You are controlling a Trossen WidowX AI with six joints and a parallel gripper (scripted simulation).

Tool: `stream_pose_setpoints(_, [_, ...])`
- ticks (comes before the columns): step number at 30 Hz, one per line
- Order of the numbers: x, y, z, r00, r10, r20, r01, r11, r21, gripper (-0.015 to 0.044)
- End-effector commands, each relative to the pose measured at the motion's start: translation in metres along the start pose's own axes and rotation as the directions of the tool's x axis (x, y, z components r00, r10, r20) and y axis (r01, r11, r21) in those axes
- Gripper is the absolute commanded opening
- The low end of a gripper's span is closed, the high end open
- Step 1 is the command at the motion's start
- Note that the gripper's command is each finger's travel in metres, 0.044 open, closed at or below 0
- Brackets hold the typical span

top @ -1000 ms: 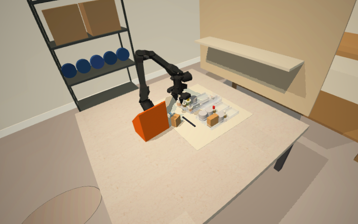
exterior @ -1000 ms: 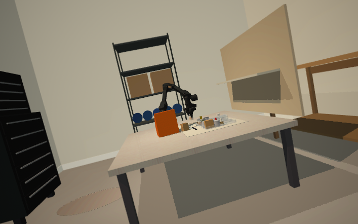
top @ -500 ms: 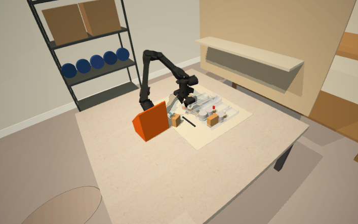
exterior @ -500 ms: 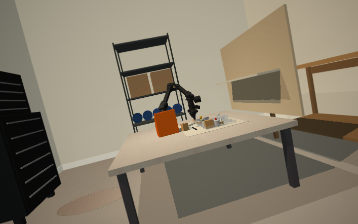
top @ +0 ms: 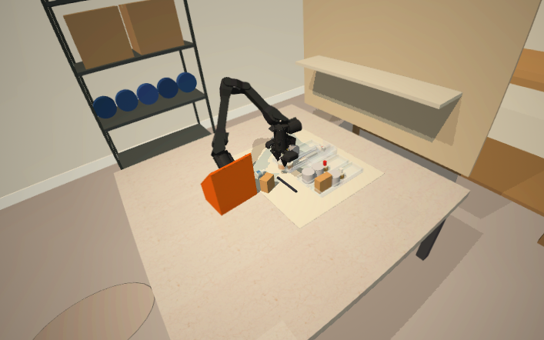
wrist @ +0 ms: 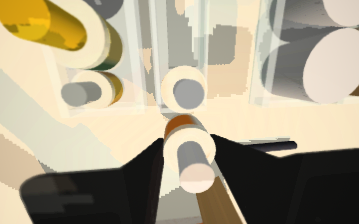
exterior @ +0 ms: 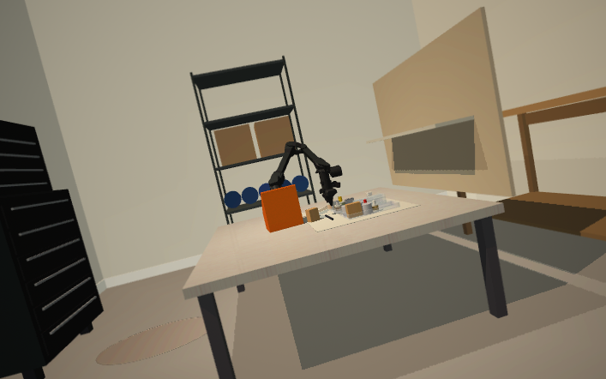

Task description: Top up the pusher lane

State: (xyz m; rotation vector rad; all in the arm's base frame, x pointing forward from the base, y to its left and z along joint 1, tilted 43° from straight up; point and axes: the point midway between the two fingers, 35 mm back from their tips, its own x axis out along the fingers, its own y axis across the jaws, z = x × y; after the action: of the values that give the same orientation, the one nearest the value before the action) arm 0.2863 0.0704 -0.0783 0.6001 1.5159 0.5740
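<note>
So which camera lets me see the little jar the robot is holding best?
The wrist view: the held jar fills the middle, pinched in the gripper. In the top and exterior views the arm's black hand covers it, so it's too tiny to pick out.

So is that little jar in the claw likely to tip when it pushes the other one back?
Possibly. The jar looks tall and narrow, so it may tip. The claw clamps its sides, which should steady it. The lane jar seems lined up ahead.

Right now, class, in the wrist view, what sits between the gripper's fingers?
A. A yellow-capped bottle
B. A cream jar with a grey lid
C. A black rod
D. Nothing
B: the gripper is shut on a cream jar with a grey lid, in line with the matching jar in the lane ahead.
</note>
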Motion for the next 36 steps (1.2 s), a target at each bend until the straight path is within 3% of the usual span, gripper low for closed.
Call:
stream_pose_setpoints(1, [0.002, 0.000, 0.000, 1.000, 0.005, -0.001, -0.005, 1.000, 0.007, 0.0000])
stream_pose_setpoints(36, [0.002, 0.000, 0.013, 1.000, 0.005, -0.001, -0.005, 1.000, 0.007, 0.0000])
